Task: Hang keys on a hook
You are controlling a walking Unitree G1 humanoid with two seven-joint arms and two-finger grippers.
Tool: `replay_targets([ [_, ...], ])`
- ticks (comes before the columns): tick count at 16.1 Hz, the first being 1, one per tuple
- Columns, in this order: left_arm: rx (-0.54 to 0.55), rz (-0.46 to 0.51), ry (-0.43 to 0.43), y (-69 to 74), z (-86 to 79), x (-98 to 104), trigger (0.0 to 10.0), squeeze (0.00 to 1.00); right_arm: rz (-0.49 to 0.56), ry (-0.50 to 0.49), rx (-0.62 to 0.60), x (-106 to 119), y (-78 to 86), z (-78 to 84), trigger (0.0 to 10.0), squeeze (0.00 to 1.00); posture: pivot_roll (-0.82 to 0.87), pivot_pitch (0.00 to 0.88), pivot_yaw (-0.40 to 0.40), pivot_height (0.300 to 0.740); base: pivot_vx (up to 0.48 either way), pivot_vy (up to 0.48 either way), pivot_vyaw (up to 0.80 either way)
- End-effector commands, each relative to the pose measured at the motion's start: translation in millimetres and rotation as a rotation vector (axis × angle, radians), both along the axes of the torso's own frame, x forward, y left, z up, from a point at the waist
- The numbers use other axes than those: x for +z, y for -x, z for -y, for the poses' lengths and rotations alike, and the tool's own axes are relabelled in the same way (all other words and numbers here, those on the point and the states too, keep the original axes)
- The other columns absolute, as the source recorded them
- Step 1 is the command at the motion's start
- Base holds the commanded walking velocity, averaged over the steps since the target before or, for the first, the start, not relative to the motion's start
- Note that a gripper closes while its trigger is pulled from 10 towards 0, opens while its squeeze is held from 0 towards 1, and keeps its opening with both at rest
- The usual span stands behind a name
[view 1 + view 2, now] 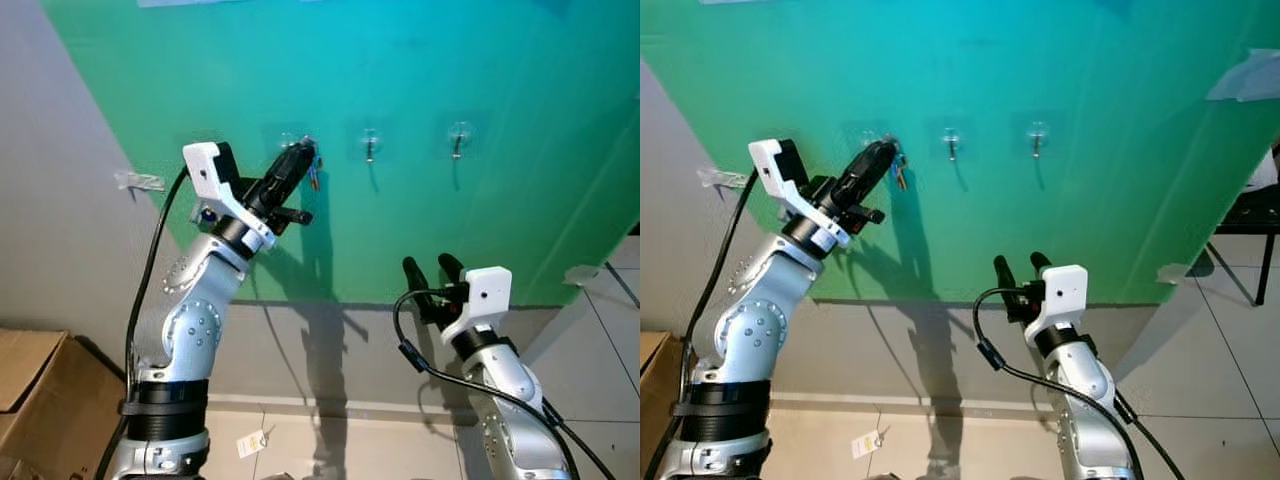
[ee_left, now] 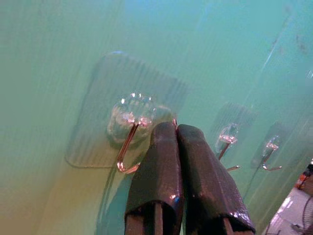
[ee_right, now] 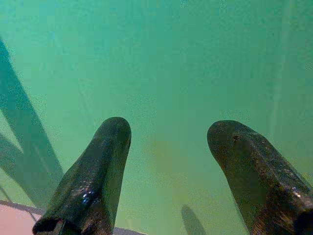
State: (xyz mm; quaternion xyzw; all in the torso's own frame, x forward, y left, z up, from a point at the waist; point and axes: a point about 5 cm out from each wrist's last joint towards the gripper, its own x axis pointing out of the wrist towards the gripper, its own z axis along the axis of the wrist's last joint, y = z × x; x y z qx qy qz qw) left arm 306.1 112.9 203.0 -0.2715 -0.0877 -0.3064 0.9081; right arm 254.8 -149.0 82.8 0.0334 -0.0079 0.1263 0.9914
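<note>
A green wall panel (image 1: 480, 230) fills the background, with grey wall to its left and a tiled floor below. Three clear adhesive hooks show in a row on the green: the leftmost hook (image 2: 128, 147) in view, a middle hook (image 1: 370, 145) and a right hook (image 1: 459, 140), each with a small metal prong.

The left gripper (image 1: 303, 152) is raised to the wall, its tip right at the leftmost hook in view. In the left wrist view its two black fingers (image 2: 156, 181) are pressed together with no gap between them, their tips just beside the curved metal prong. The keys (image 1: 315, 174) dangle just below and to the right of the fingertips, close against the wall and right by that hook. Whether the ring is pinched between the fingers or already rests on the prong cannot be made out.

The right gripper (image 1: 431, 268) is held lower, well apart from the hooks, pointing at bare green wall. Its fingers (image 3: 93, 176) are spread wide with nothing between them.

A cardboard box (image 1: 35, 400) stands on the floor at the lower left, and a small tag (image 1: 251, 441) lies on the tiles.
</note>
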Motion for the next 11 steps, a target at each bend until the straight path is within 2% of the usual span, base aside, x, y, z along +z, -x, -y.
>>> replay_targets([
  [1, 0.027, -0.055, 0.008, -1.9, -6.4, -7.7, 0.0, 1.00, 0.012, 0.002, 0.013, 3.9, -1.5, -2.4, 10.0, 0.00, -0.15, 0.000, 0.120, 0.740, 0.000, 0.000, 0.00],
  [4, -0.005, -0.128, 0.065, -0.9, -4.2, -14.9, 0.0, 1.00, 0.003, 0.002, 0.014, 1.9, -0.7, -2.1, 10.0, 0.00, -0.16, 0.000, 0.124, 0.740, 0.000, 0.000, 0.00],
  [5, 0.006, -0.183, 0.110, 1.4, -6.6, -23.5, 0.0, 1.00, -0.001, 0.001, 0.012, 0.7, -0.2, -1.4, 10.0, 0.00, -0.16, 0.000, 0.129, 0.740, 0.000, 0.000, 0.00],
  [7, 0.020, -0.210, 0.134, 5.9, -8.4, -29.6, 0.0, 1.00, -0.005, 0.000, 0.010, -0.4, 0.3, -0.9, 10.0, 0.00, -0.16, 0.000, 0.129, 0.740, 0.000, 0.000, 0.00],
  [11, 0.027, -0.144, 0.140, 14.7, -6.8, -17.9, 0.0, 1.00, -0.032, 0.001, 0.017, -9.8, -0.1, 1.6, 10.0, 0.00, -0.14, 0.000, 0.118, 0.740, 0.000, 0.000, 0.00],
])
